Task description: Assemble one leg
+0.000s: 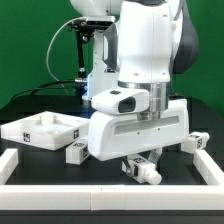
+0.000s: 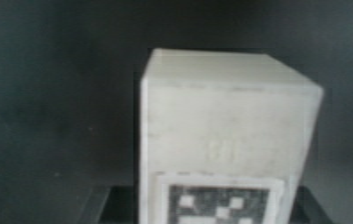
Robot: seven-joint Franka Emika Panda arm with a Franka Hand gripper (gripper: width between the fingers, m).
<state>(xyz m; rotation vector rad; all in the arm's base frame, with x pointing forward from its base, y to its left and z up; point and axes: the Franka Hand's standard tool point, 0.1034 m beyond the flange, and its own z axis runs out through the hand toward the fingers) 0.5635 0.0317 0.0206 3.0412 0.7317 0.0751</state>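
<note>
I find the gripper (image 1: 142,168) jaws clenched on the stubby white tagged plastic leg (image 2: 226,115), with the white edge rail (image 1: 100,190) near at 6 o'clock.

Green backdrop (image 1: 25,40) behind a black table (image 1: 30,105) with a white border rail (image 1: 60,188).

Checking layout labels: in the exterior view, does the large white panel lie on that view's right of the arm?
No, the large white panel lies on the exterior view's left of the arm.
</note>
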